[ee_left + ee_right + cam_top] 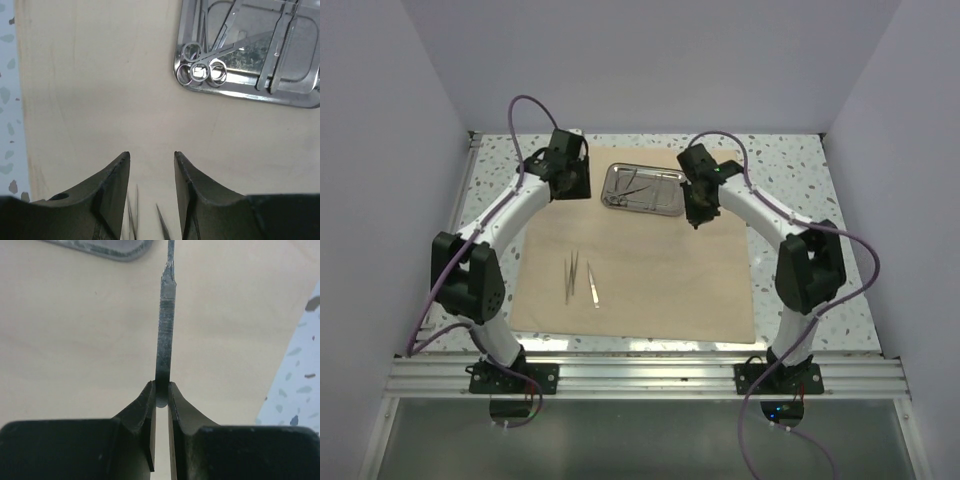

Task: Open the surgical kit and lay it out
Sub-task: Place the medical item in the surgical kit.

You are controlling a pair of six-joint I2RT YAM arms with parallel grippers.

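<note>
One thin handle (165,325), pinched endwise by the right gripper (161,386) near the tray (662,204), could swivel loose; left gripper (151,156) gapes empty.

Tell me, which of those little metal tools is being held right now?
The flat ridged handle clamped in the right arm's jaws. The others lie loose in the steel tray or on the cloth.
</note>
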